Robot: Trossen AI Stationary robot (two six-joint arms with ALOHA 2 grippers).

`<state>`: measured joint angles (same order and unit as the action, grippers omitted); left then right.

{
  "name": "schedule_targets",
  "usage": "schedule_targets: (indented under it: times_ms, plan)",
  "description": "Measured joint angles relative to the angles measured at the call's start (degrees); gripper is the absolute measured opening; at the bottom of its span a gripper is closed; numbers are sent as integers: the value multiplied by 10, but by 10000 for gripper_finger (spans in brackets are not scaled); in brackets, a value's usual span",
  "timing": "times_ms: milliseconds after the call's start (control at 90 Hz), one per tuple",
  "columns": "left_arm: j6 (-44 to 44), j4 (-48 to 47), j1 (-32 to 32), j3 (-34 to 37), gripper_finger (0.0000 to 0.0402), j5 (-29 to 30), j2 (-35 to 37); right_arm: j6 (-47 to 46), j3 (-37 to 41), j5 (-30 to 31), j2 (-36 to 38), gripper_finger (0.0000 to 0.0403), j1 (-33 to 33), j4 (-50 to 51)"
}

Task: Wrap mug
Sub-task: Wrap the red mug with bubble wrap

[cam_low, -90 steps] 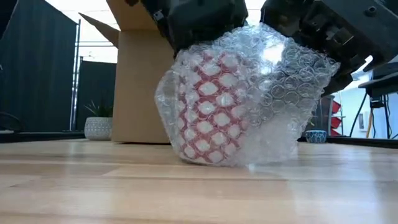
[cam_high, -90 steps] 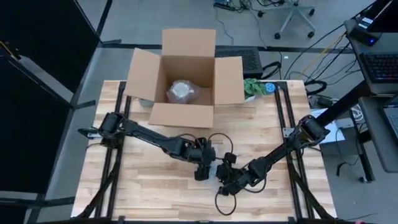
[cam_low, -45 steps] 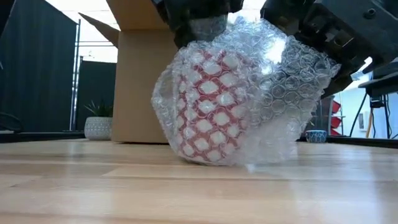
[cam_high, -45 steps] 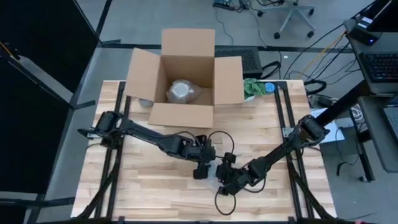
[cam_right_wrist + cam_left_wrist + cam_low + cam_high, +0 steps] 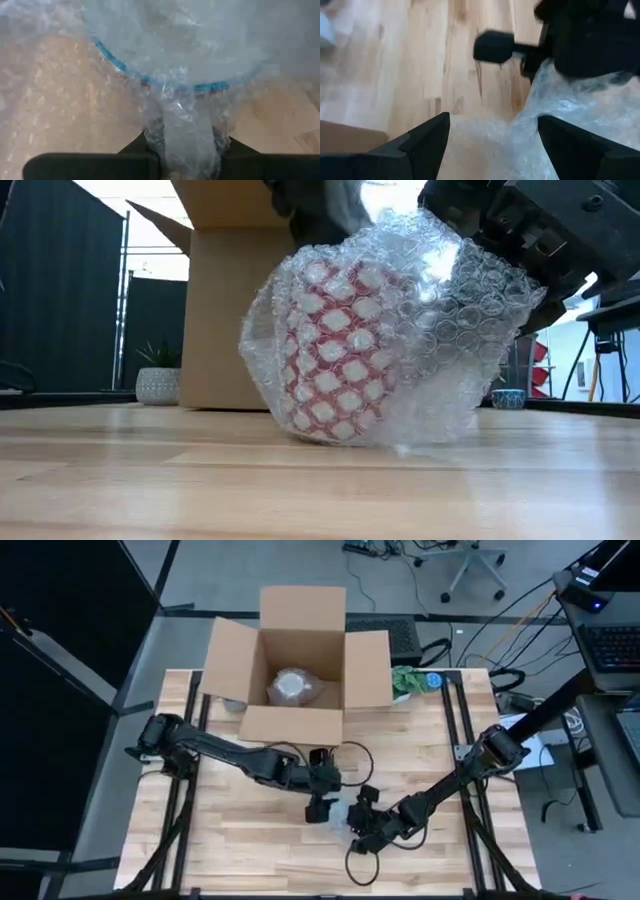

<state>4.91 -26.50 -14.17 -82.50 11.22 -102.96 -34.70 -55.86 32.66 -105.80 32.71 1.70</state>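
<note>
A red mug with a white lattice pattern (image 5: 335, 350) stands on the table, covered in clear bubble wrap (image 5: 450, 330). The right wrist view shows its blue rim (image 5: 115, 62) through the wrap. My left gripper (image 5: 492, 145) is open just above the bundle's far left side (image 5: 320, 802), with wrap showing between its spread fingers; I cannot tell whether it touches. My right gripper (image 5: 358, 823) is at the bundle's near right side, shut on the wrap. My right gripper pinches a gathered bunch of the bubble wrap (image 5: 184, 137) between its two fingers, several layers crumpled together. It comes slanting down from the table's right side. The wrapped mug rests on the table, and the wrap runs from the fingers over the mug's rim.
An open cardboard box (image 5: 300, 715) stands at the table's far edge with another wrapped bundle (image 5: 292, 688) inside. A green item (image 5: 405, 680) lies by the box's right flap, and a small potted plant (image 5: 158, 385) stands in the background. Bare wood lies to the near left (image 5: 220, 840).
My left gripper has risen off the top of the bundle. The wrap on the bundle's left side has sprung outward a little. The mug and my right gripper have stayed in place.
</note>
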Motion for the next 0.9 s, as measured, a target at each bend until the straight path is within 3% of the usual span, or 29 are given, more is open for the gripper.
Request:
schedule_targets:
  times_ms: [533, 733, 900]
  plan:
    - [-8, 21, -48, -1, 290, -25, -20, 0, 0, 0, 0, 45, 0, 1]
    - [-7, 18, -50, -1, 290, -147, -60, 1, 0, 0, 0, 45, 0, 0]
    - [-13, 17, -58, -1, 290, -160, -72, 2, 0, 0, 0, 45, 0, 0]
